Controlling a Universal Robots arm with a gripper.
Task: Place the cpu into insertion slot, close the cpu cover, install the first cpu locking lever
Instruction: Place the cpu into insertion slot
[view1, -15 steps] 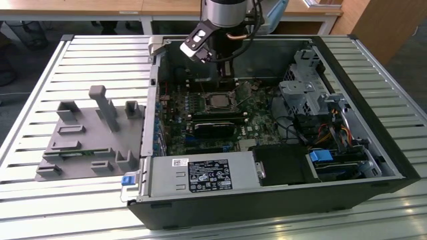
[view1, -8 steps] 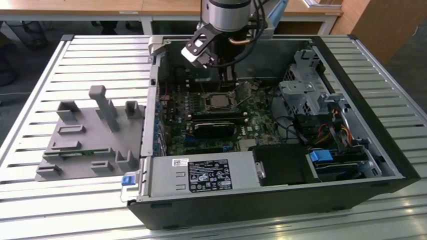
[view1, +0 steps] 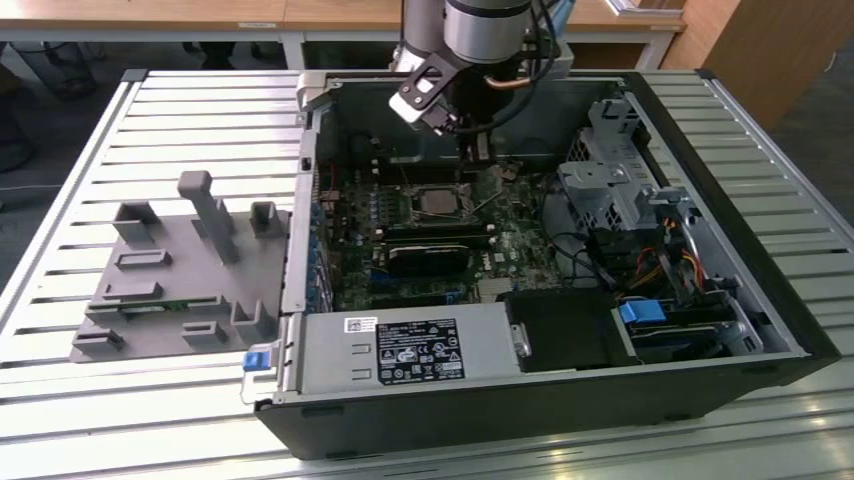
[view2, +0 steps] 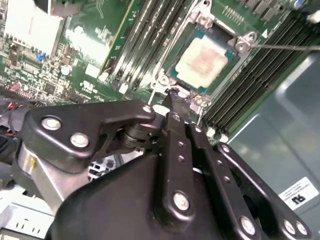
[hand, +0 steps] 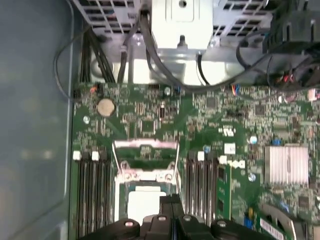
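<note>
- The slatted table (view1: 80, 130) carries an open computer case (view1: 534, 420). A grey fixture (view1: 174, 290) lies beside the case, on the exterior view's left.
- The arm (view1: 481, 25) reaches down into the case over the green circuit board (hand: 200, 115).
- The gripper (view2: 172, 97) has its fingers pressed together with nothing seen between them. Its tips are at the edge of the insertion slot (view2: 241, 42).
- The cpu cover (hand: 145, 145) is raised open at one side of the slot, not lowered over the chip.
- The cpu (view2: 202, 59) lies flat and uncovered in the slot, pale top up, between banks of black memory slots (view2: 150, 35).
- A thin metal lever (view2: 285, 47) extends from one slot corner, away from the gripper.
</note>
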